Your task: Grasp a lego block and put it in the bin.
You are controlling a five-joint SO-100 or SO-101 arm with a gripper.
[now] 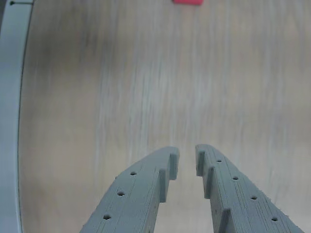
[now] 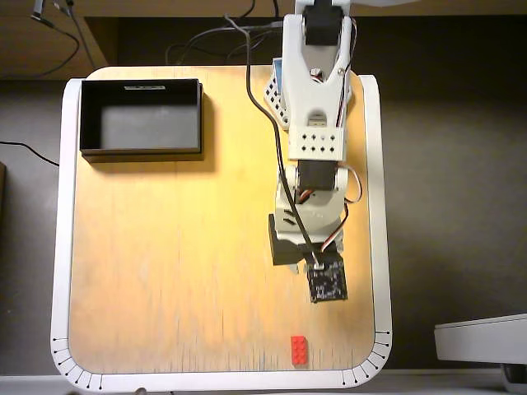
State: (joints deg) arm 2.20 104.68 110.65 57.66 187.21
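Note:
In the wrist view my gripper [image 1: 187, 158] reaches in from the bottom edge. Its two grey fingers [image 1: 146, 194] stand a narrow gap apart with nothing between them, above bare wood. The lego block [image 1: 187, 1] is a red sliver at the top edge, straight ahead of the tips and well apart from them. In the overhead view the red lego block [image 2: 299, 350] lies near the table's front edge, just beyond the arm's wrist and its black camera board [image 2: 327, 280], which hide the fingers. The bin [image 2: 142, 86], a black tray, sits at the table's back left corner.
The white arm [image 2: 317, 140] stretches from the table's back edge down the right half in the overhead view. A white rim [image 2: 59, 247] runs round the wooden table [image 2: 165, 247]; the same rim [image 1: 9, 121] shows at the left of the wrist view. Cables [image 2: 206, 37] hang behind the table.

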